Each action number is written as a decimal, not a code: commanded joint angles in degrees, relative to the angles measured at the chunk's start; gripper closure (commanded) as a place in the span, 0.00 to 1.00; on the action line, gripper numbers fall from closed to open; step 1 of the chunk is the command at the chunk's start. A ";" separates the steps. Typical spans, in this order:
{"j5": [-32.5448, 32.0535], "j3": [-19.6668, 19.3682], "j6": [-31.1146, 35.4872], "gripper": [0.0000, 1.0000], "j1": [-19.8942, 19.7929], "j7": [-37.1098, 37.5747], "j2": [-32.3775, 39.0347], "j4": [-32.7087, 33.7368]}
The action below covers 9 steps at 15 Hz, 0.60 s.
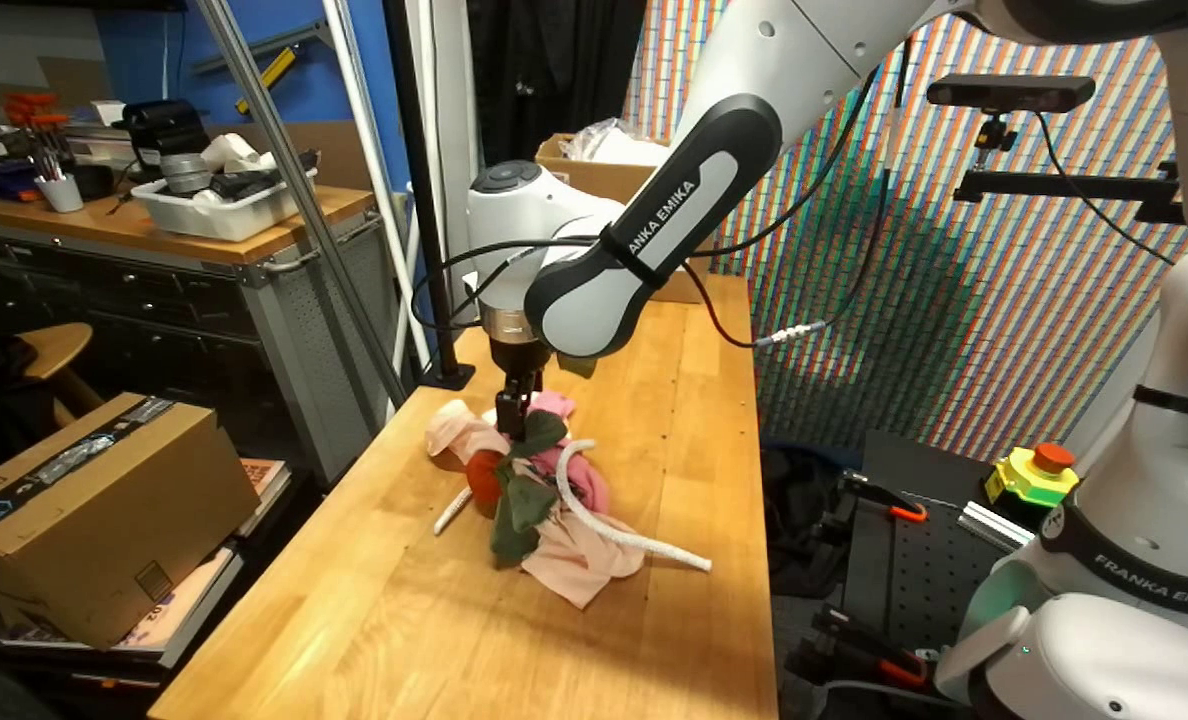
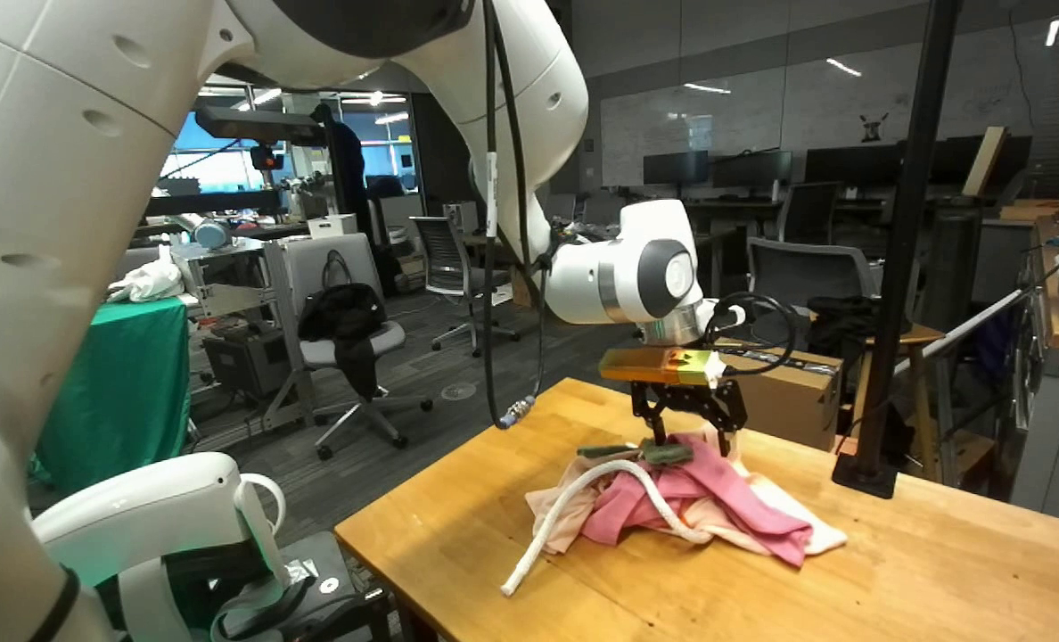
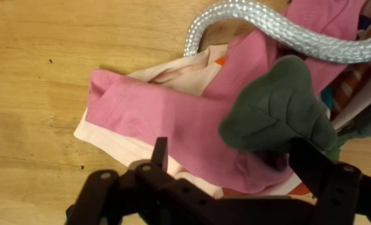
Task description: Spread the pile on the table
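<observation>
In the wrist view, the right edge cut off the thick, white braided cord point(image 3: 285, 28), which disappeared under the printed cream cloth point(image 3: 198, 81). The black two-fingered gripper point(image 3: 227, 147) hid the lower rim of the dark green, leaf-shaped fabric piece point(image 3: 276, 106); whether they touched was unclear. In both exterior views the long, pale-wood plank table point(image 1: 404, 630) ran out of frame.

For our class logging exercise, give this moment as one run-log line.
Pile: jumbled on table, not yet spread | Fingers: open, at pile, contact unclear | White cord: curved over pink cloth
</observation>
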 commanded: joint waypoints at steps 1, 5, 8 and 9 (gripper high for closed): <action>0.62 -1.92 2.80 0.00 2.47 7.03 -0.87 -2.58; -0.34 -4.34 4.03 0.00 4.57 13.48 -1.83 -5.02; -0.29 -5.83 5.89 0.00 5.48 16.76 -2.78 -7.16; -0.44 -6.23 6.48 0.00 5.71 17.44 -2.88 -7.72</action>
